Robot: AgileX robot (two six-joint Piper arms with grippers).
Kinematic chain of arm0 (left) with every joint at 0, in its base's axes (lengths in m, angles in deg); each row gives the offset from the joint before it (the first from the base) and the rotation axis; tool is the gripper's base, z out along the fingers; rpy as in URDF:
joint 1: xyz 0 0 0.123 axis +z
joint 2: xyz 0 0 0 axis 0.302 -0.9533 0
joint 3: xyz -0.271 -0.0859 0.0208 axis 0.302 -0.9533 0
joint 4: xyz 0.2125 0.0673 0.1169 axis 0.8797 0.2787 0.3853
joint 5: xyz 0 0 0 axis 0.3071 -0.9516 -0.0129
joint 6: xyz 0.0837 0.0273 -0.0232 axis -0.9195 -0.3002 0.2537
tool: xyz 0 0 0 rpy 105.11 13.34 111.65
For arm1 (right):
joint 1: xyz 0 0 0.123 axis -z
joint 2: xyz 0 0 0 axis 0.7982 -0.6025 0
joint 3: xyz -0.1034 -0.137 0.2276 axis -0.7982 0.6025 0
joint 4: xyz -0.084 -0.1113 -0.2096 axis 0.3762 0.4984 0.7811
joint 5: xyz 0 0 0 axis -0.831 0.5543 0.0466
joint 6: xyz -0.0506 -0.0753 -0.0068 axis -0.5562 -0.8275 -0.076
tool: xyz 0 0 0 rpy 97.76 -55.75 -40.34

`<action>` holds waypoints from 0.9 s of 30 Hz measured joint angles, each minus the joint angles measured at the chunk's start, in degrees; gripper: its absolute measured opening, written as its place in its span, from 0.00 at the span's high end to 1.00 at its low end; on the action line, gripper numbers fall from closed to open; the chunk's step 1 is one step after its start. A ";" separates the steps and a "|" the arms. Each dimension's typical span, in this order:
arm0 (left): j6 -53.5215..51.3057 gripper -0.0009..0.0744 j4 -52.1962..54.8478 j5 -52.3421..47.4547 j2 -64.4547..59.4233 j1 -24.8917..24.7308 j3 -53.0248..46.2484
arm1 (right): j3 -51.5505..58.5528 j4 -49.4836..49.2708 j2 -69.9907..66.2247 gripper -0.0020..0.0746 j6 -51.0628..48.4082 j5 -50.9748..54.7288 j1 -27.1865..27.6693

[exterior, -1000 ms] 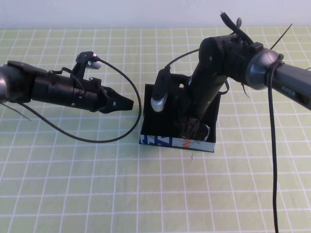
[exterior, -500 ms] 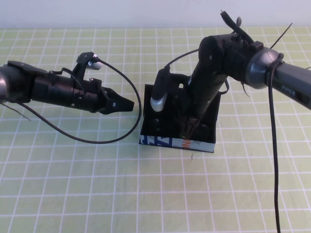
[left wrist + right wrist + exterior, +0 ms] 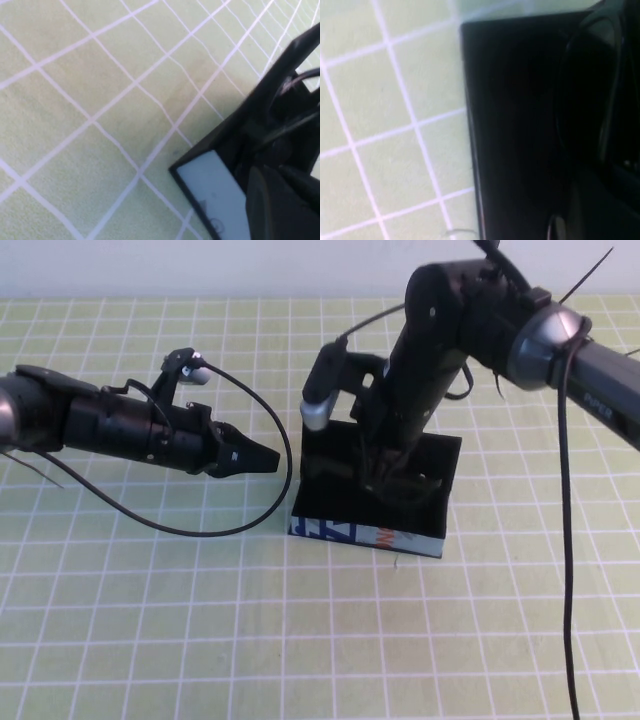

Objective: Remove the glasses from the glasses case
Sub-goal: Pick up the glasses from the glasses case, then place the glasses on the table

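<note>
The black glasses case [image 3: 365,534] lies open at the table's middle, its light blue printed strip facing me. My right gripper [image 3: 388,472] is just above it and is shut on the black glasses [image 3: 421,485], which hang just above the case floor. The right wrist view shows the case's dark inside [image 3: 510,125] and a lens outline of the glasses [image 3: 592,75]. My left gripper [image 3: 260,456] is shut and empty, hovering just left of the case. Its wrist view shows the case's blue-strip corner [image 3: 205,185] beside its dark fingers [image 3: 272,205].
The table is covered with a green cloth with a white grid [image 3: 200,620]. The case's flap lid [image 3: 340,455] stands up at its back. Black cables [image 3: 562,540] loop under the left arm [image 3: 200,525] and hang from the right arm.
My right gripper has risen out of the case, and the glasses have come up with it. The left arm has not moved.
</note>
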 joint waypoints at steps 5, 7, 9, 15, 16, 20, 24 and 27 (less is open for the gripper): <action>0.59 0.99 0.09 -0.13 1.63 0.00 0.00 | -1.35 0.00 2.54 0.96 4.32 0.52 0.00; 0.96 0.99 0.09 -0.13 2.99 0.11 0.00 | -1.35 0.05 4.18 0.96 7.13 0.62 0.00; 1.08 0.99 0.09 -0.13 4.74 0.11 0.00 | -1.35 0.16 6.45 0.96 10.85 0.65 0.00; 1.99 0.99 1.80 -0.72 8.95 0.11 0.00 | 2.48 4.20 15.74 0.96 23.44 0.89 0.30; 2.28 0.99 2.40 -0.84 9.47 0.11 0.00 | 4.38 4.89 17.23 0.96 25.25 0.89 0.78; 3.60 0.99 3.47 -1.00 10.88 0.11 0.00 | 14.24 6.29 24.38 0.96 32.31 0.77 5.18; 4.48 0.99 3.70 -1.09 11.83 0.11 0.00 | 27.14 5.65 30.31 0.96 39.22 -5.98 11.55; 5.27 0.99 3.69 -1.09 11.83 0.11 0.00 | 36.16 0.83 32.08 0.96 41.37 -12.67 16.17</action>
